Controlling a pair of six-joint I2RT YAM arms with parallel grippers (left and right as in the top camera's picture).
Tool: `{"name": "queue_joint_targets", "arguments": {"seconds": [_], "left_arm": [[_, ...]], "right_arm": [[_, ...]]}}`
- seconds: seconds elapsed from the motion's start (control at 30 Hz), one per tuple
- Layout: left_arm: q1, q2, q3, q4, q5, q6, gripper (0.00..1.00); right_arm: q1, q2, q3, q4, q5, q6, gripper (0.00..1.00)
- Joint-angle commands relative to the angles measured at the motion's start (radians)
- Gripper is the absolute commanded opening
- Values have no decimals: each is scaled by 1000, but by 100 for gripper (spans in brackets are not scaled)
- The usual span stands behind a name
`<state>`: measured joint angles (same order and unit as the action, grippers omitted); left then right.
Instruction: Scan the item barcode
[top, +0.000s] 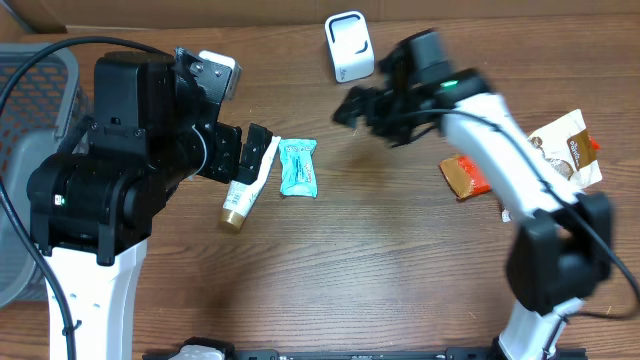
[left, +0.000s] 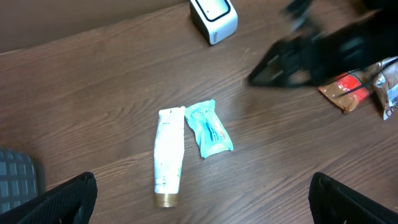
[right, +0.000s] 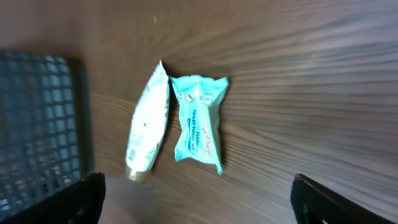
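Carrying everything listed, a brown wooden table (top: 380, 270) is filling each view. A grey mesh basket (top: 20, 150) is sitting at its left edge, partly under the left arm (top: 120, 170). That arm's left gripper (top: 257, 150) is hanging over the crimped end of the tube (top: 245, 185), jaws standing wide apart and holding nothing. The right arm (top: 520, 170) is reaching in from the right, its right gripper (top: 352, 108) hovering above bare wood near the scanner (top: 348, 46), jaws likewise spread wide and empty. A white and brown pouch (top: 565, 150) is lying at the far right. The white tube, gold-capped, is lying flat left of centre, ungripped. The white barcode scanner is standing at the far edge, well apart from the tube. A teal tissue packet (top: 298, 167) is lying just beside the tube on its right, print facing up. An orange packet (top: 465, 177) is lying near the pouch, partly under the right arm.
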<state>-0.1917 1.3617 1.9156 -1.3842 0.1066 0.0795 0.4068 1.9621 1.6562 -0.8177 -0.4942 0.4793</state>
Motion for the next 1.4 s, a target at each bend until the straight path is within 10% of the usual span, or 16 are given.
{"name": "queue_joint_targets", "arguments": {"seconds": [0.0,0.53,1.0,1.37], "left_arm": [[2,5,-2,0,-6,-13,100],[2,5,-2,0,-6,-13,100],[2,5,-2,0,-6,-13,100],[2,5,-2,0,-6,-13,99]], "right_arm": [[93,83,-2,50,105,102,91],[235,298,-5,180,231,146,72],[183,306,12,30,224,17,25],[114,291,163,-322,579,-280,27]]}}
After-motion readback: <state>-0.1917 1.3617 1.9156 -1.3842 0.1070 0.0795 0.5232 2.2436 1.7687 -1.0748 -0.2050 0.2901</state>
